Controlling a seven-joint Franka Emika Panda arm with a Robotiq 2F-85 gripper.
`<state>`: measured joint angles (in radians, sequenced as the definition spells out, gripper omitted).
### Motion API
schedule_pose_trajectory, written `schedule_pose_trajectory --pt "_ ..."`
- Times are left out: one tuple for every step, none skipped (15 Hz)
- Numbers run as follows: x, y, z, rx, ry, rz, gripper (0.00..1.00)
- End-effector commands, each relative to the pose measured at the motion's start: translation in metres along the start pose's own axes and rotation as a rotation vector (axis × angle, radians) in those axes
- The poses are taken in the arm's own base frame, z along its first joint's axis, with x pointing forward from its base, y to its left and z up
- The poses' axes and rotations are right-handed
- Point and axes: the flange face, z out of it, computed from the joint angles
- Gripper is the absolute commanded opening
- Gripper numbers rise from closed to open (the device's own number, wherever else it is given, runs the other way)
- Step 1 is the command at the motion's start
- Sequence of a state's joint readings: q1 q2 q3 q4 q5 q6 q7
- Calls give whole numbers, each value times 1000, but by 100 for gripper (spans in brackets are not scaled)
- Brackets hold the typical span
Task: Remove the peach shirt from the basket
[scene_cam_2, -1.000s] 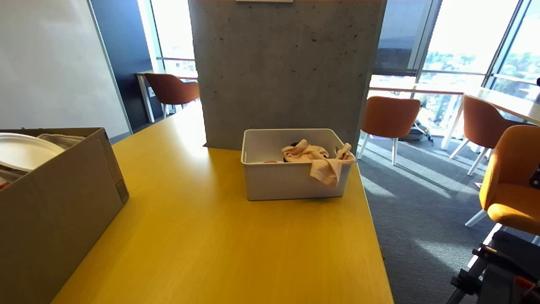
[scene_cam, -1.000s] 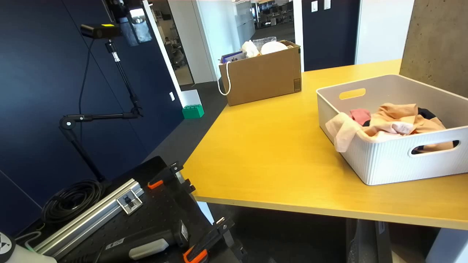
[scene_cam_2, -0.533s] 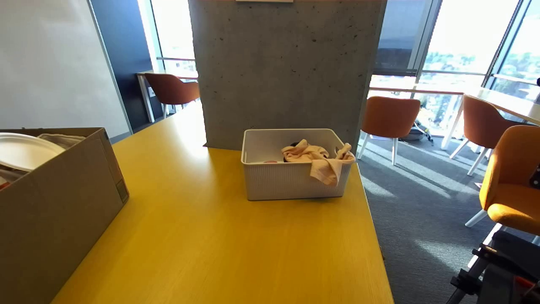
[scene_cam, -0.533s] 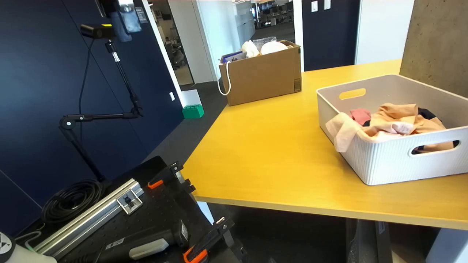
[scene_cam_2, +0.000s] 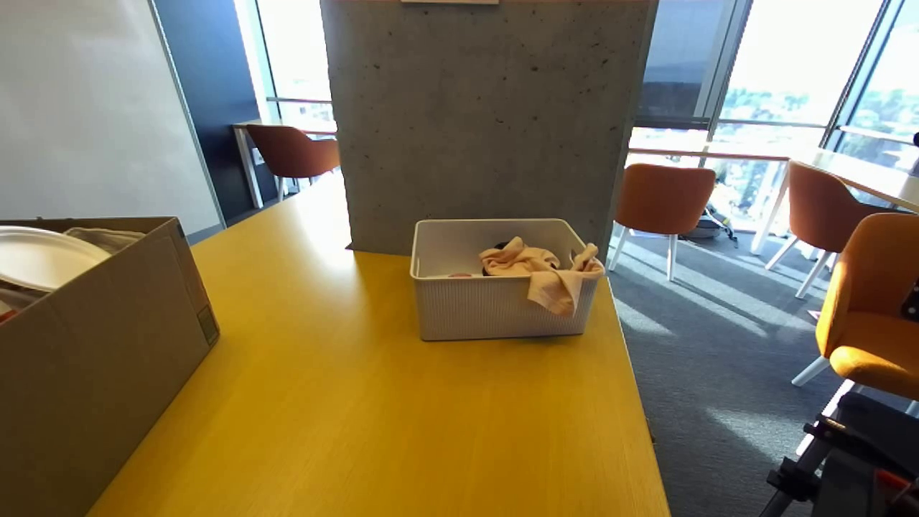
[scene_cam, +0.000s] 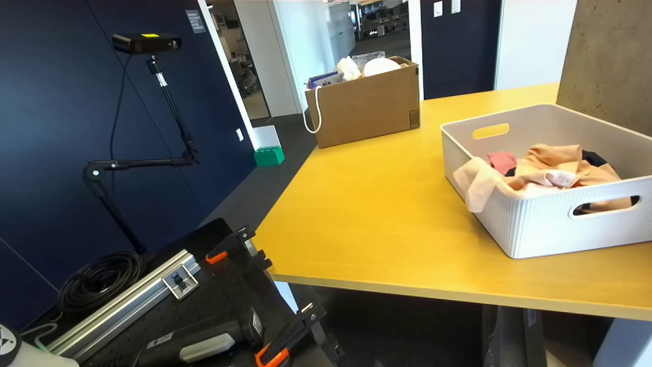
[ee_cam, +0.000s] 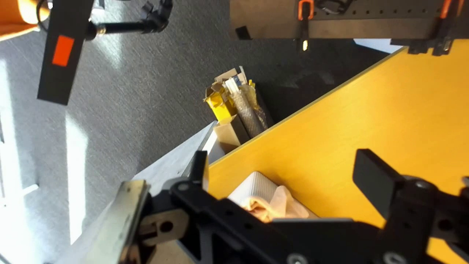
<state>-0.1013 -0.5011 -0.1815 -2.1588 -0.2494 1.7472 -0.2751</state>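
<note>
The peach shirt is in the basket, bunched up, one end flopped over the rim at a corner and hanging down the outside, short of the surface; same drape in both exterior views. Pink cloth and dark cloth right next to it inside. Basket upright on the surface, close to an edge, near the concrete pillar; touching it or not, can't tell from where I stand. Wrist view has the gripper with its jaws wide apart, a basket corner and a bit of the shirt showing between them, the rest hidden behind the gripper's own body. Cardboard box on the same surface, well apart from the basket, stuffed full, white round item near the top. Beside the surface, a black platform with metal rail, coiled cable, orange-and-black clamps along its edge. Camera on a jointed black stand there too. Bundle of packaging below the surface's edge. In an exterior view, orange chairs back by the windows, sun patches on the grey floor.
</note>
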Motion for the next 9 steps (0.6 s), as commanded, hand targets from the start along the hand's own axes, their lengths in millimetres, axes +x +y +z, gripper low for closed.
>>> schedule_pose_trajectory --pt "58 54 39 -26 56 -85 100" --pt "77 62 52 -29 77 -106 100" --pt "94 71 66 -33 90 -121 100" --pt "112 76 80 -28 106 -139 100" --pt "130 80 93 -24 119 -152 100" --pt "148 82 107 -12 130 -167 100" --pt "167 84 119 8 133 -192 100" --pt "185 85 132 36 132 -227 100" --pt "202 83 143 70 141 -261 100"
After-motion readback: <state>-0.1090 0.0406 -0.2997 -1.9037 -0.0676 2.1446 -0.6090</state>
